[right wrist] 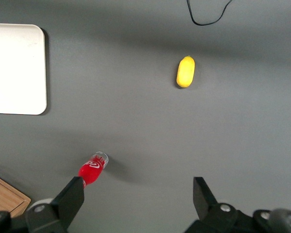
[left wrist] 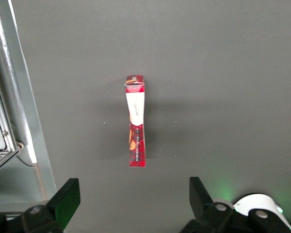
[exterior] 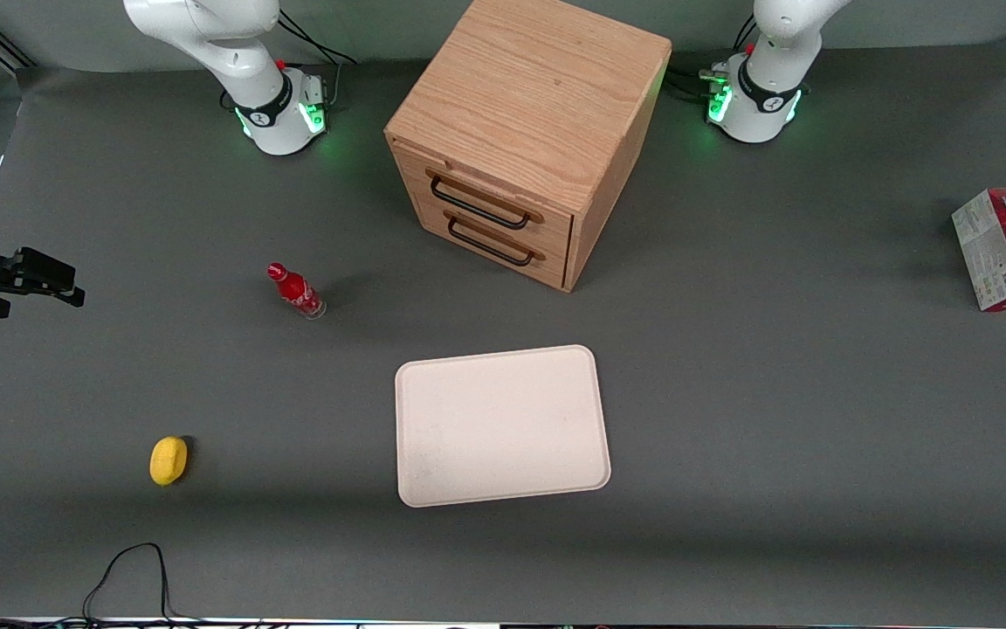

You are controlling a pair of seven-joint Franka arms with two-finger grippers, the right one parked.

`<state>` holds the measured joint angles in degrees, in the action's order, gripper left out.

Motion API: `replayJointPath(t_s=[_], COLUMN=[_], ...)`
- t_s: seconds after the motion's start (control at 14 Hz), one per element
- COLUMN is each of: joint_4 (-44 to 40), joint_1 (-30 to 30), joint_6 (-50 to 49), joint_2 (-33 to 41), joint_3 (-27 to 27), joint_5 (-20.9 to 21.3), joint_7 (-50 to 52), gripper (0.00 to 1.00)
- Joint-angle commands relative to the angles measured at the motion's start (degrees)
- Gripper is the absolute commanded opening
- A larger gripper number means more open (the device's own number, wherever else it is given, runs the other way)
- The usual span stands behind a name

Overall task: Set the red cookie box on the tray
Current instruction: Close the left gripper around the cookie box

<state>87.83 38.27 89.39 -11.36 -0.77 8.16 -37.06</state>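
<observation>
Gripper (left wrist: 131, 204) above red cookie box (left wrist: 136, 122); fingers (left wrist: 65, 199) wide, empty

A light oak two-drawer cabinet with dark handles (exterior: 525, 140) stands farthest from the camera; a small red bottle (exterior: 296, 291) stands nearer; a yellow, possibly lemon-like object (exterior: 168, 459) lies nearest.

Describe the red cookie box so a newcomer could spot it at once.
From the wooden cabinet go toward the working arm's end of the table: the red cookie box stands there on edge, alone, with the open gripper above it. Unlike the small red bottle, it is a flat carton with a grey-white printed face.
</observation>
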Motion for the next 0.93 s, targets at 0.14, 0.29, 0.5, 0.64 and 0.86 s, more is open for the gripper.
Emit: replayJointPath(t_s=[0.14, 0.29, 0.5, 0.64, 0.86], joint_4=[18.6, 25.1, 34.1, 37.0, 38.2], joint_1=[2.9, 3.2, 4.0, 5.7, 7.1], joint_6=[16.2, 24.0, 35.8, 40.7, 44.5], joint_2=[3.0, 2.7, 2.4, 1.0, -1.9], joint_3=[-0.7, -0.6, -0.5, -0.5, -0.5], joint_5=[1.9, 1.9, 1.9, 1.9, 1.9], joint_7=[-0.6, 0.1, 3.0, 2.8, 2.4], gripper=[1.00, 1.00, 1.00, 1.00, 1.00])
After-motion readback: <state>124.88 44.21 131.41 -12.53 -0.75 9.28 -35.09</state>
